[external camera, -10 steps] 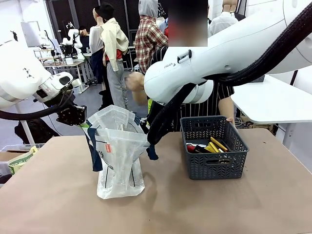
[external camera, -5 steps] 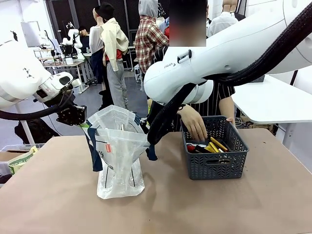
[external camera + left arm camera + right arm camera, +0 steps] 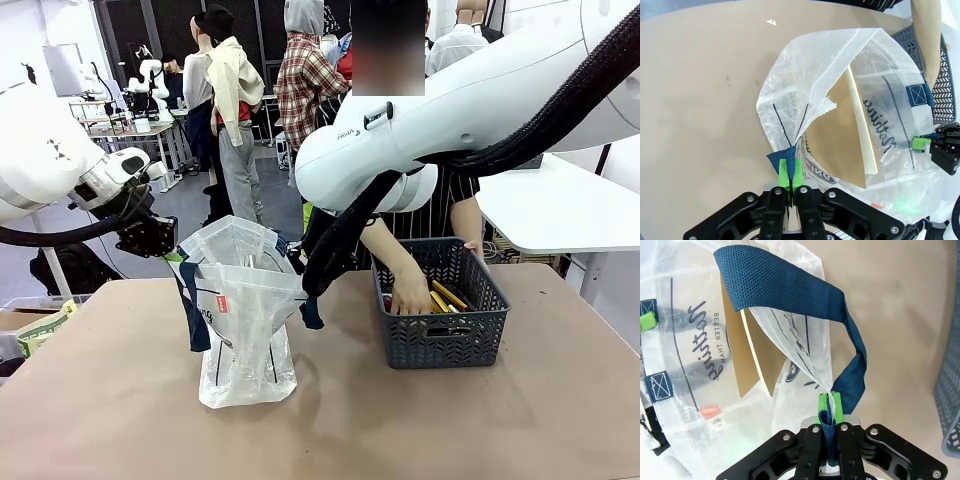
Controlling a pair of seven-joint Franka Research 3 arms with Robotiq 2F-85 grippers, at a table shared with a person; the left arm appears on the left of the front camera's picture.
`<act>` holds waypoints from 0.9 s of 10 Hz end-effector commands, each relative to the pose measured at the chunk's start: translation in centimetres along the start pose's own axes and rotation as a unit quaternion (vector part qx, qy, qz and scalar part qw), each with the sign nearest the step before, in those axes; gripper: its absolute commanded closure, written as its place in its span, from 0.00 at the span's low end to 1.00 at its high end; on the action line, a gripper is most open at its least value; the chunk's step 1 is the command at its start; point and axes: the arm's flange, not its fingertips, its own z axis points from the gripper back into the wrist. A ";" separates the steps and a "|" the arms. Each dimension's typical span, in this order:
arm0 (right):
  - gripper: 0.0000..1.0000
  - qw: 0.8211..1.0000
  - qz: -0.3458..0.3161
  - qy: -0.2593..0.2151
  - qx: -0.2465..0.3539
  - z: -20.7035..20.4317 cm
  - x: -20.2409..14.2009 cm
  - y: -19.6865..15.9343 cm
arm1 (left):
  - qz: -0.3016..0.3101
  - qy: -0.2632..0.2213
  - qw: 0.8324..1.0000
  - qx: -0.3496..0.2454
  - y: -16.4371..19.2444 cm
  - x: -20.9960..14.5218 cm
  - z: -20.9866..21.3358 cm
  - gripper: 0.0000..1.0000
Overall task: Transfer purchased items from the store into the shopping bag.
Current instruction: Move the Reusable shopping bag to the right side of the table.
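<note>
on the shopping bag (image 3: 245,330), left pincer (image 3: 791,175) and right pincer (image 3: 830,407) are clamped shut.

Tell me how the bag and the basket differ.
The bag is translucent whitish film; the basket is dark lattice plastic. The bag is pinched open by the left gripper and right gripper; the basket is held at its back rim by a person's hand, the other hand inside it. The bag stands taller and narrower than the basket. Both sit on the table, open on top.
</note>
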 end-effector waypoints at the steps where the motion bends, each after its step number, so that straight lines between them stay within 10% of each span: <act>1: 1.00 1.000 0.006 0.005 0.012 0.1 -0.1 -0.4 | 0.000 -0.004 1.000 0.002 0.0 -0.1 0.3 1.00; 9: 1.00 1.000 0.006 0.005 0.012 0.1 -0.1 -0.4 | 0.000 -0.004 1.000 0.002 0.0 -0.1 0.3 1.00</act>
